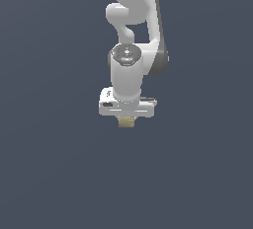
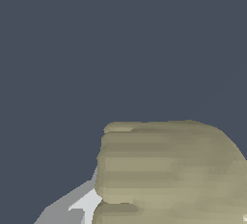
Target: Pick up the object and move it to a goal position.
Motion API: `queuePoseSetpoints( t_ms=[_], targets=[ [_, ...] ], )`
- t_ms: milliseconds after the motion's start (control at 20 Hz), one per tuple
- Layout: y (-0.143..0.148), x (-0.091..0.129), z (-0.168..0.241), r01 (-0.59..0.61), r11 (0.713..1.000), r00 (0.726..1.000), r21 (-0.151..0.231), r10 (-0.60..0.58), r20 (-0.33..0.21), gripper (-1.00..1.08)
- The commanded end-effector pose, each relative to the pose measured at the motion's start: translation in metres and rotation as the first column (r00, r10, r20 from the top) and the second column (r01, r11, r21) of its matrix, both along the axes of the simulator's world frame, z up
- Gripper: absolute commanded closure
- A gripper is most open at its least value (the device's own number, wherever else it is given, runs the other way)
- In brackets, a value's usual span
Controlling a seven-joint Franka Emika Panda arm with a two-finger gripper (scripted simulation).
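The object is a small tan block with rounded edges and faint ridges point(image 1: 127, 122). In the exterior view it shows just under the white gripper point(image 1: 127, 121), narrower than the hand point(image 1: 127, 105). In the wrist view the block point(image 2: 169, 170) fills much of the picture, very close to the camera, with one grey-white fingertip point(image 2: 82, 206) touching its side. The gripper is shut on the block. The other finger is hidden.
The white arm point(image 1: 133, 35) reaches down from the top of the exterior view. Everything around is a plain dark blue-grey ground point(image 1: 49, 173). No goal marker and no other object shows.
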State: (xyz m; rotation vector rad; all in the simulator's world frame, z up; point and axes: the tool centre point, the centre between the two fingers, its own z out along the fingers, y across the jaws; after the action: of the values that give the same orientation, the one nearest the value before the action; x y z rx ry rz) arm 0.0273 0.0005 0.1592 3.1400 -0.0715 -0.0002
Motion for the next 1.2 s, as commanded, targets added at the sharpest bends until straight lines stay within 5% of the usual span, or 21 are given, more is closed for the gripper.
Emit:
queuePoseSetpoints(
  t_ms=[0,1150],
  targets=[
    [0.017,-0.001,0.027,0.0,1.0,1.0,-0.001,0.0,0.0,1.08],
    [0.16,-0.004,0.251,0.0,1.0,1.0,-0.001,0.0,0.0,1.08]
  ],
)
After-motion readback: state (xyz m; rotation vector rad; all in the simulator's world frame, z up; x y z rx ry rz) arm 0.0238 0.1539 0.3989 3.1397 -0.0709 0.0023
